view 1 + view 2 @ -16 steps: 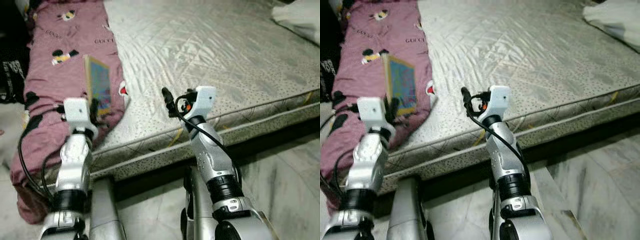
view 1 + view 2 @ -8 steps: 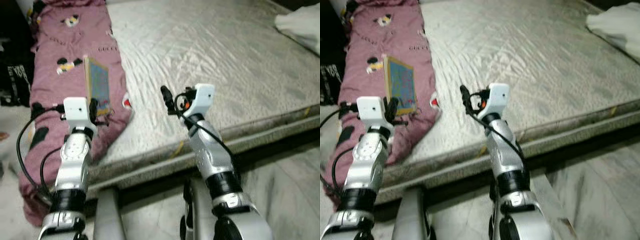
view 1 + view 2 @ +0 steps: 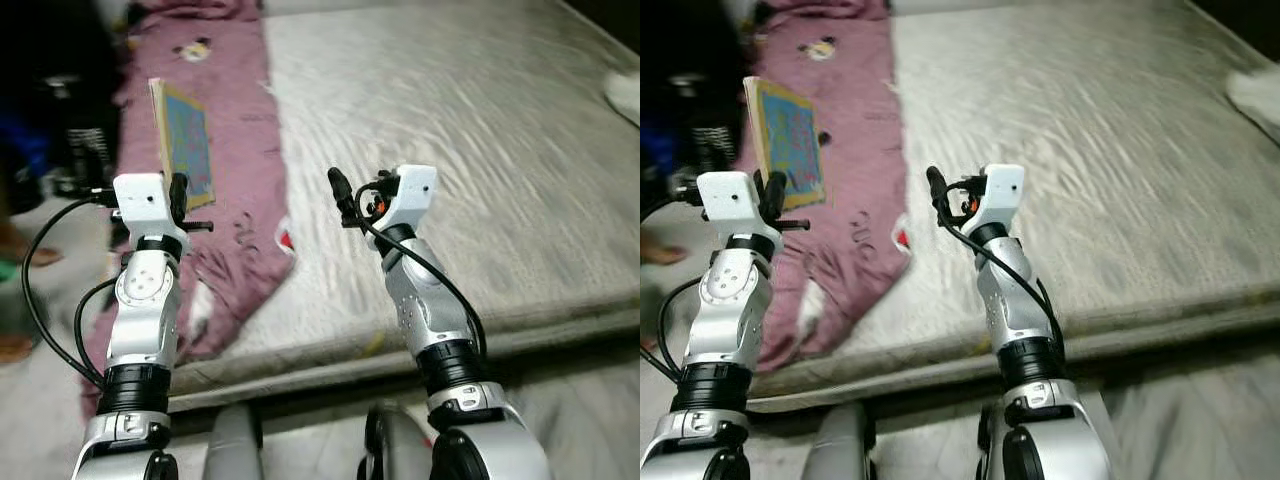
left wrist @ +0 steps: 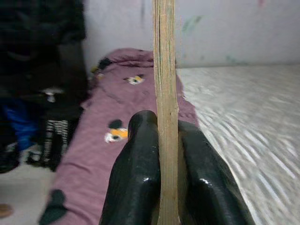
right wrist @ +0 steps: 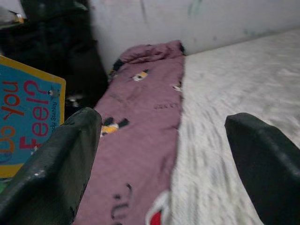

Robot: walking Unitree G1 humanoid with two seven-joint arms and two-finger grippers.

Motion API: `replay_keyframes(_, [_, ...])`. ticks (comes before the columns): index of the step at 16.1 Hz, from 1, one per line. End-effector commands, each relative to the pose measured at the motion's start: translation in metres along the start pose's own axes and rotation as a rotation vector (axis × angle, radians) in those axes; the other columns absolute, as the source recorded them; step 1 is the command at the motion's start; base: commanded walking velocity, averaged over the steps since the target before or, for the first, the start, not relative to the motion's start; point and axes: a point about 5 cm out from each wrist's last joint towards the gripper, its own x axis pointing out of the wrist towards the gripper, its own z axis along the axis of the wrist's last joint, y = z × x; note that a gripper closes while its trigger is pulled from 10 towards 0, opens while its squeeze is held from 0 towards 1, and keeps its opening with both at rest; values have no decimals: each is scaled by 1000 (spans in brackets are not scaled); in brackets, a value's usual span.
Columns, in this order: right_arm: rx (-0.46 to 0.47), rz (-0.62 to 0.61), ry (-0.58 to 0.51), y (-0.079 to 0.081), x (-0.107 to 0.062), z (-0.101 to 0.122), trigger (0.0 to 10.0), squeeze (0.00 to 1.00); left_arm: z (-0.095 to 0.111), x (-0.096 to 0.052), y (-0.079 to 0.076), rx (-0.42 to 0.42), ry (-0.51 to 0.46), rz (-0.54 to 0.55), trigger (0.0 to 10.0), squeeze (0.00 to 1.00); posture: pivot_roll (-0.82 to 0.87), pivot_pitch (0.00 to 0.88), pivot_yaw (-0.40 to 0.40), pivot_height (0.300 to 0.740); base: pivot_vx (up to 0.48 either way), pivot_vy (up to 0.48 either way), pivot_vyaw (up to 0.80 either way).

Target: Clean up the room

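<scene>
Pinching book (image 4: 165, 93) edge-on, left claw (image 4: 164, 178) hides cover

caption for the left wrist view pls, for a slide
Left gripper clamps a thin book edge-on above a mauve printed blanket and grey mattress.

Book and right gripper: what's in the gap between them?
Nothing solid. Beneath it lie the pink blanket and bare mattress, per the left eye view; the book is clamped upright in the left gripper.
</scene>
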Motion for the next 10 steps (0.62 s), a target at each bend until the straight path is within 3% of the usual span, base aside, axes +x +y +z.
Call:
replay_keyframes(1, [1, 3, -7, 2, 1, 2, 10000, 0, 11, 1, 0, 15, -60, 4, 10000, 0, -37, 0, 11, 739, 0, 0, 0])
replay_keyframes(2, [-5, -5, -5, -1, 0, 1, 10000, 0, 9, 2, -7, 41, -57, -11, 10000, 0, -38, 0, 11, 740, 0, 0, 0])
replay_keyframes(5, [-25, -40, -5, -8, -1, 1, 10000, 0, 3, -1, -16, 4, -21, -88, 10000, 0, -40, 0, 12, 740, 0, 0, 0])
replay_keyframes(9, [-81, -87, 11, -21, -6, -3, 10000, 0, -9, -6, -18, 16, 19, -51, 10000, 0, -45, 0, 9, 740, 0, 0, 0])
replay_keyframes(10, [-84, -137, 27, -33, -9, -6, 10000, 0, -10, -6, -19, 6, 25, -48, 10000, 0, -45, 0, 9, 740, 0, 0, 0])
